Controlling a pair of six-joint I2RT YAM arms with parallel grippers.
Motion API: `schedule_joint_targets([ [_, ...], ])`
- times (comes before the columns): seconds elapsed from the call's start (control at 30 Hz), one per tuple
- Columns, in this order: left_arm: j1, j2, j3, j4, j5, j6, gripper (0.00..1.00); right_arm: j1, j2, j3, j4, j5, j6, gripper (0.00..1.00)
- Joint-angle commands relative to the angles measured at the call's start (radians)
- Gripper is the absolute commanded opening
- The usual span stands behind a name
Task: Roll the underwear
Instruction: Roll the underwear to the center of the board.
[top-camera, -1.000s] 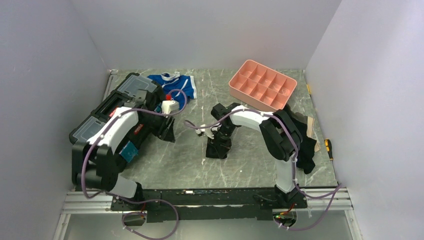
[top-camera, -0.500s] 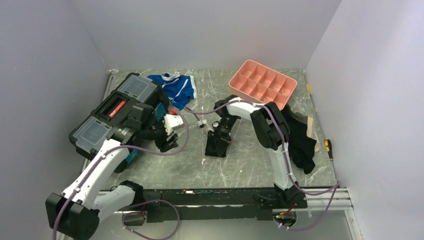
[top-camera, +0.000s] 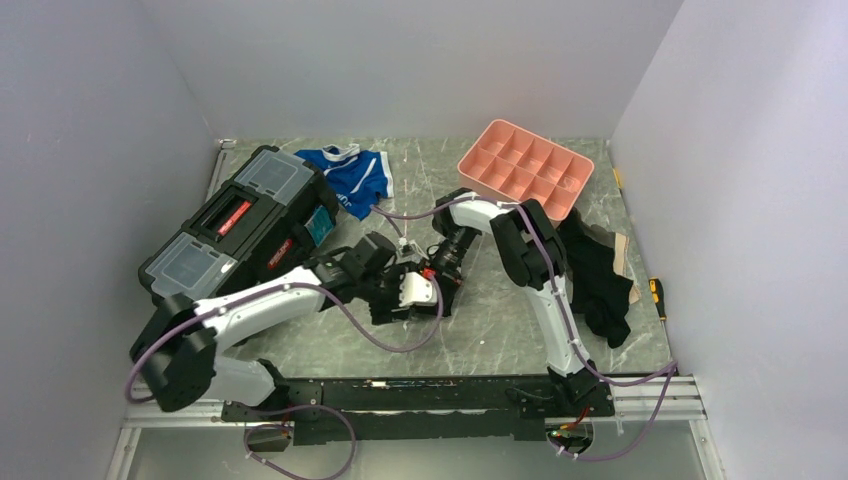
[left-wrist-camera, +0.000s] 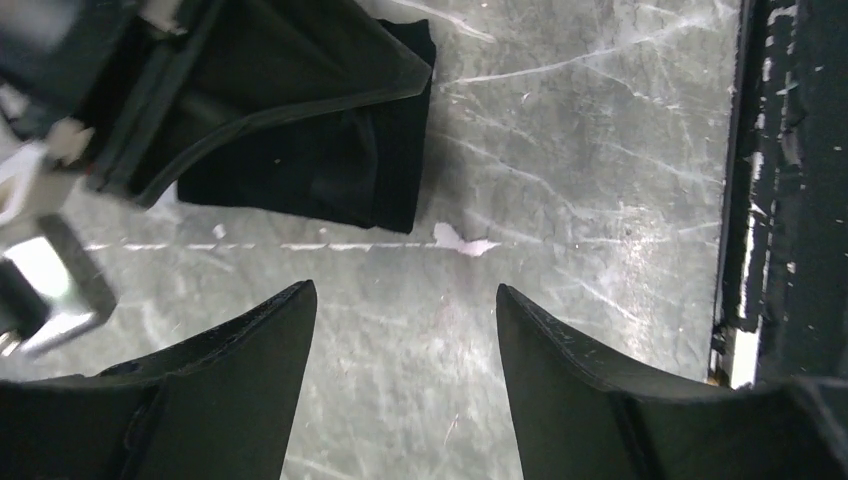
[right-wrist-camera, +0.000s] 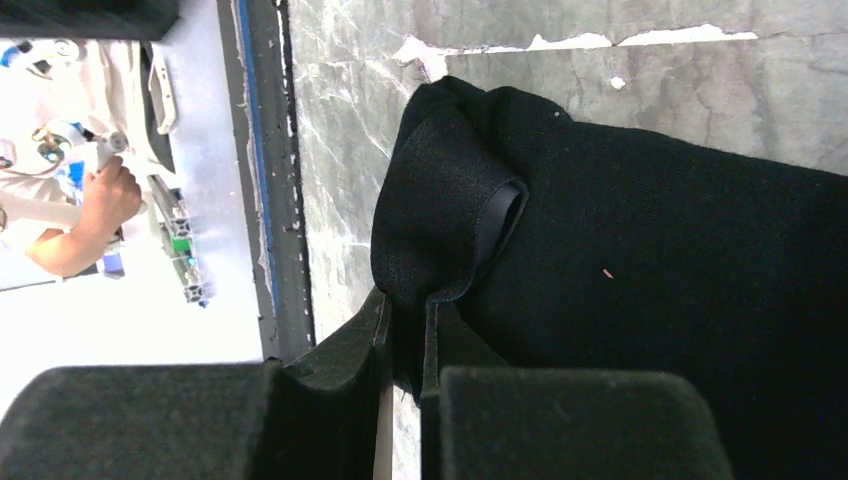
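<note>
The underwear is lying mid-table, its near corner sitting just ahead and to the left of the left gripper, whose jaws are standing apart over bare tabletop, holding nothing. The right gripper is pinching a folded edge of the black fabric. The garment's long axis seems to be running away from the bases, though the arms are hiding much of it

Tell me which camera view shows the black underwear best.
Right wrist view: the underwear fills much of the frame, a folded edge pinched in the shut right gripper. The left wrist view shows only one folded corner beyond the open left gripper. In the top external view both arms largely cover it.
</note>
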Motion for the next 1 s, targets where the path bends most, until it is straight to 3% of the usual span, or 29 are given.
schedule_joint_targets([
  [0.0,-0.063,0.09,0.029,0.131,-0.057,0.027,0.73,0.002,0.025,0.027,-0.057,-0.041,-0.062,0.0],
  [0.37,-0.136,0.246,0.064,0.239,-0.121,0.026,0.76,-0.002,0.046,0.028,-0.056,-0.04,-0.055,0.0],
  [0.57,-0.157,0.327,0.103,0.213,-0.119,0.026,0.69,-0.001,0.045,0.031,-0.057,-0.04,-0.053,0.0],
  [0.73,-0.158,0.378,0.145,0.168,-0.102,0.011,0.57,-0.002,0.043,0.031,-0.056,-0.039,-0.049,0.0],
  [0.97,-0.159,0.391,0.141,0.112,-0.096,0.0,0.29,-0.001,0.032,0.025,-0.045,-0.035,-0.04,0.0],
])
